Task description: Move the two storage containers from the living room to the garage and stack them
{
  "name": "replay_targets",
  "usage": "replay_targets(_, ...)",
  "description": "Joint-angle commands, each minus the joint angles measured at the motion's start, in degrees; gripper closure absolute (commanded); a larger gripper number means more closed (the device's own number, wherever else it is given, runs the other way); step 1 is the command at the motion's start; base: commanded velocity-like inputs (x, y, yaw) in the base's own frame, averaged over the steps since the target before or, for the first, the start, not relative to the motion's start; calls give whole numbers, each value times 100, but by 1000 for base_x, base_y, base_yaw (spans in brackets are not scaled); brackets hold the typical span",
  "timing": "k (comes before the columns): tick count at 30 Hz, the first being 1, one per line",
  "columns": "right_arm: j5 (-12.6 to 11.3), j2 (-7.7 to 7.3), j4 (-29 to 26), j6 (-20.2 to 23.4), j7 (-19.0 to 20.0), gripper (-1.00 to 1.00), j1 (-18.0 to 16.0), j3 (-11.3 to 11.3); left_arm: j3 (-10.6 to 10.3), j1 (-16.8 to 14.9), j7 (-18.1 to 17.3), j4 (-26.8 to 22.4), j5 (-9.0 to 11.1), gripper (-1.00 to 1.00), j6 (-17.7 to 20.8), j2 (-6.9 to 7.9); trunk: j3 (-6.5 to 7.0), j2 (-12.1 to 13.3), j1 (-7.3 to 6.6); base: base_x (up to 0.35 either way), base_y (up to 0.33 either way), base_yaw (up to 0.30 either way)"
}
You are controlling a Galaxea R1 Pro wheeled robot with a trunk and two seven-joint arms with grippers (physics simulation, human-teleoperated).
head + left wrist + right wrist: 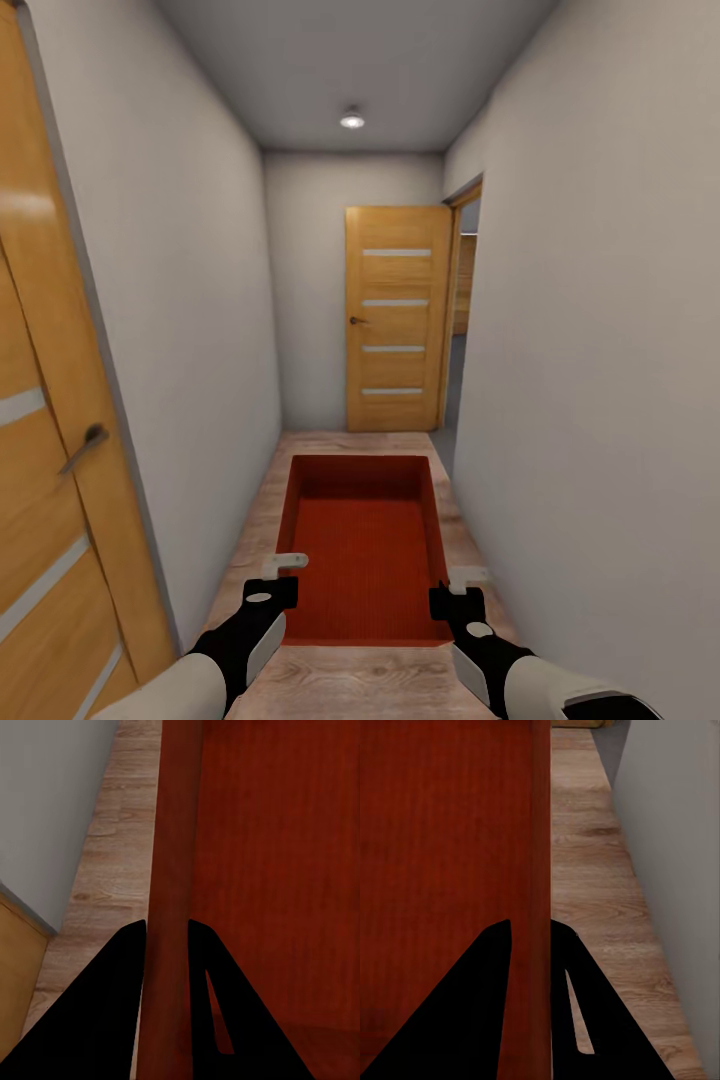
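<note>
I'm looking down a narrow hallway (180, 300) with pale walls, a wood-plank floor (340, 680) and a ceiling light (352, 120). A wooden door (50, 480) stands close on my left, and a second door (398, 318) with pale horizontal strips sits at the far end, beside an opening on the right.

The red-orange container (365, 545) hangs in front of me, lidless, its long axis pointing down the hall, held above the planks between both arms.

Both arms reach forward and slightly inward from the lower corners of the head view, wrists level, one on each long side of the container near its closer end. The left claw (285, 568) is clamped on the left wall; in its wrist view the two fingers (112, 975) straddle that rim. The right claw (466, 580) grips the right wall the same way, fingers (484, 975) either side of the rim.
</note>
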Motion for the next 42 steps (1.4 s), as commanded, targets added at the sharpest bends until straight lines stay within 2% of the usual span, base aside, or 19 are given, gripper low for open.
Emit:
replay_targets(1,78,3,5,11,24,100,-1,-307,466,-7,79,-31,-80,100,-147,18,-9,-7,5,321,0,1)
replay_targets(42,139,12,5,9,15,100,-1,-298,466,-7,53,-23,-80,100,-147,19,-9,-7,5,322,0,0)
